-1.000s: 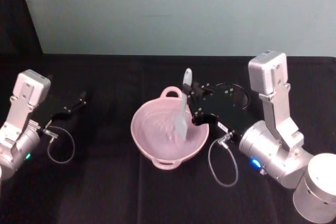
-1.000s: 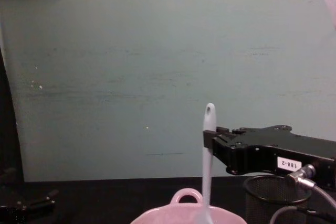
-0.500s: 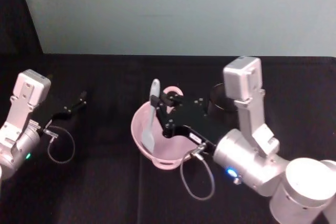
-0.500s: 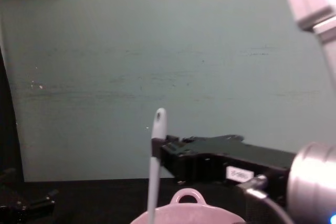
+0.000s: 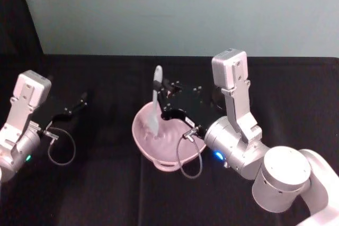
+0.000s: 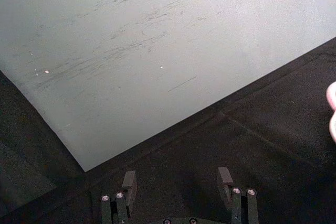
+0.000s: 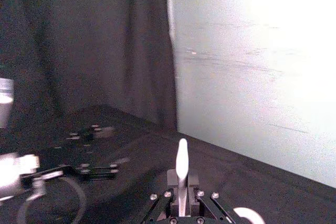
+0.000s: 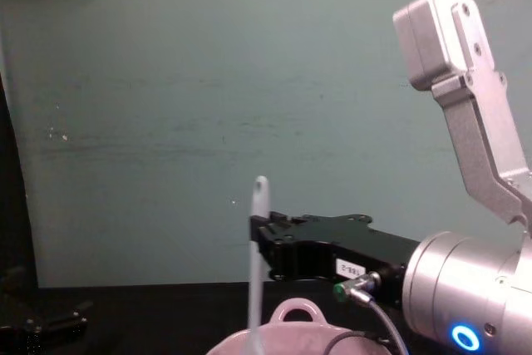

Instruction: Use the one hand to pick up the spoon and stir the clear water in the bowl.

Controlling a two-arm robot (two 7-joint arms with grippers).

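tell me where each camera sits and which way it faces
Head: high on the robot, looking down at the bowl; both arms show, left gripper parked at left.
Chest: low, facing the wall; right gripper comes in from the right.
Left wrist: behind its open fingers, facing the wall.
Right wrist: behind its jaws, facing the left arm.
Shared: head, chest and right wrist show the clamped spoon.

Head view: high, tilted down over the black table [image 5: 95,194], with the wall [image 5: 185,14] across the top. Both arms in frame, mid-range.
Chest view: low, a little above the rim of the bowl [image 8: 283,345]. Faces the wall square-on, right gripper [image 8: 258,243] close.
Left wrist view: rolled, looks past the left gripper [image 6: 177,182] to the table edge and wall.
Right wrist view: looks along its own gripper toward the left gripper and the curtain [image 7: 79,40].
Head and chest views share the bowl, the spoon [image 8: 260,201] and the right gripper.
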